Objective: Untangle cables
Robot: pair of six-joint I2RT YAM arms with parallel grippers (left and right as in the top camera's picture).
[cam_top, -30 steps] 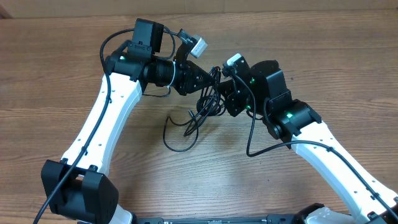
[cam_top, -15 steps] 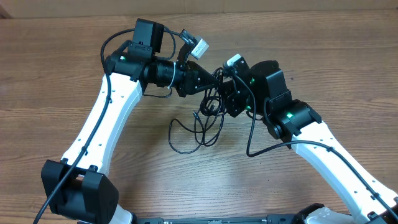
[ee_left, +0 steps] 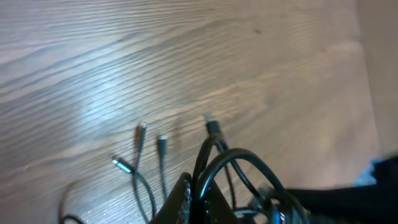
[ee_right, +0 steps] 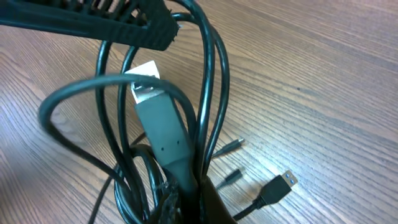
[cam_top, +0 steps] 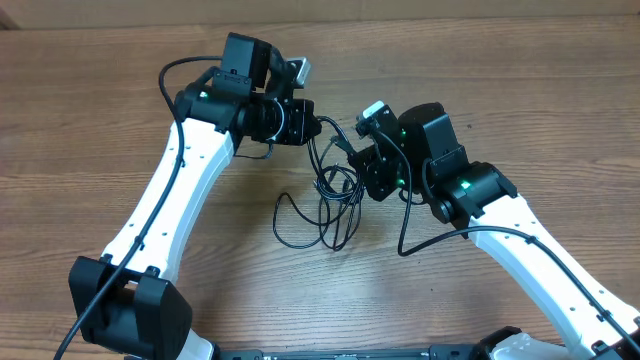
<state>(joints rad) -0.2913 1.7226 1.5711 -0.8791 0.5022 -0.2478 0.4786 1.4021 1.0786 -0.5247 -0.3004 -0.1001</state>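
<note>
Step in hand: the pull-apart, partway. Both arms are on one bundle of thin black flexible cables [cam_top: 330, 195], part lifted off the brown wood-grain bench [cam_top: 120, 120].

Right gripper [cam_top: 356, 158]: jaws closed on the cables. Its wrist view shows a dark plug body with a silvery tip [ee_right: 147, 93] standing up out of the jaws, with several strands looped around it.

Left gripper [cam_top: 312, 127]: near the right gripper, on its far side and not touching it. Jaws closed on a loop of the same bundle, which arches up from between them in the left wrist view.

Where the cables are: a short span runs from the right gripper across to the left one. The rest hangs from the right gripper on its near side and ends in loose, overlapping loops on the bench. Free ends lie flat below the right gripper: a black USB plug with a metal mouth [ee_right: 283, 180] and several small plug ends [ee_left: 161, 140], each apart from the others.

Judgement: not untangled yet, since the strands cross at the right gripper and in the loops below it.

Next move calls for drawing the left gripper away from the right gripper, slowly, to see which strand goes taut. If a loop cinches round the silvery-tipped plug, the better course is to release and take a free end instead.
</note>
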